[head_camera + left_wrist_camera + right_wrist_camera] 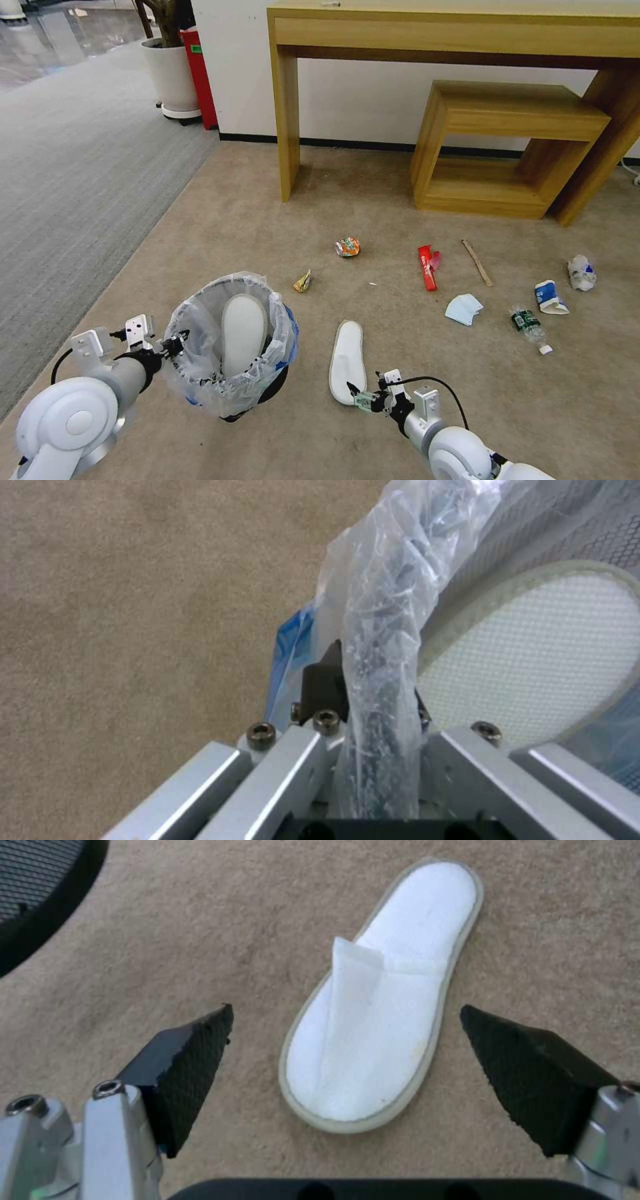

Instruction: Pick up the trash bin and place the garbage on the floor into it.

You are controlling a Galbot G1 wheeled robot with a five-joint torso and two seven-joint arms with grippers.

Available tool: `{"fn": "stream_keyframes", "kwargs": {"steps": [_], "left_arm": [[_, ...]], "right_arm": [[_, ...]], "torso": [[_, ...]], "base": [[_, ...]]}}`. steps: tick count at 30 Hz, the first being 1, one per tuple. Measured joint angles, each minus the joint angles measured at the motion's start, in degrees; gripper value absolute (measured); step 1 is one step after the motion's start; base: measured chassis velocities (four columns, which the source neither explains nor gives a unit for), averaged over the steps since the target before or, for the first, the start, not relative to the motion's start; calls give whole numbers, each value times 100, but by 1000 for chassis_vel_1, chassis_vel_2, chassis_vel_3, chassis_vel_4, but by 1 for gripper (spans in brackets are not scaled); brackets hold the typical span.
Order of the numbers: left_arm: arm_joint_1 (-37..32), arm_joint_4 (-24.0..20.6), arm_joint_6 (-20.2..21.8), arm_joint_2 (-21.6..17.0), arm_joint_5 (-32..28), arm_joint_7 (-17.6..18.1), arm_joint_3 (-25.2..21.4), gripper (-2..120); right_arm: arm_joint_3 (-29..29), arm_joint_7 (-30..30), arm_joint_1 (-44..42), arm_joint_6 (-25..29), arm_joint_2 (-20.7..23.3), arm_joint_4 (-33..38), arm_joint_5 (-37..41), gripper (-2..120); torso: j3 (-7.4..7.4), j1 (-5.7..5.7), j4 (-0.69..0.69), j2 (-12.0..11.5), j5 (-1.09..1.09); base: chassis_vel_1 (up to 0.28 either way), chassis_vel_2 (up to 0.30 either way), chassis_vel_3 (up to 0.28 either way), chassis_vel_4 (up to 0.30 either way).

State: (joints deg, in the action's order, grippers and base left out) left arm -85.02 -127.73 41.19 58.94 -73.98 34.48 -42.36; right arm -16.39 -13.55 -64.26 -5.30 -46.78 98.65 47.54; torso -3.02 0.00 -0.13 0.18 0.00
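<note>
The left pincer [179, 345] grips the rim of the trash bin [230, 347], which holds one white slipper [243, 333] standing on end inside its crinkly bag. The right pincer [357, 395] hangs with its jaws apart at the near end of a second slipper [347, 360] lying flat on the beige floor [373, 220]. Farther out lie a crushed can [347, 247], a small wrapper [303, 281], a red wrapper [428, 267], a wooden stick [477, 263], a blue mask [464, 309], two plastic bottles (one crumpled) and a paper cup.
</note>
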Motion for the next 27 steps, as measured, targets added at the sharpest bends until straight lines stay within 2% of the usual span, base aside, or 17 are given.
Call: {"fn": "stream_keyframes", "kwargs": {"steps": [27], "left_arm": [[25, 21, -6, -21, -37, 4, 10, 0]], "right_arm": [[-655, -162, 591, 49, -234, -789, 7, 88]], "torso": [[0, 0, 0, 0, 0]], "base": [[0, 0, 0, 0]]}}
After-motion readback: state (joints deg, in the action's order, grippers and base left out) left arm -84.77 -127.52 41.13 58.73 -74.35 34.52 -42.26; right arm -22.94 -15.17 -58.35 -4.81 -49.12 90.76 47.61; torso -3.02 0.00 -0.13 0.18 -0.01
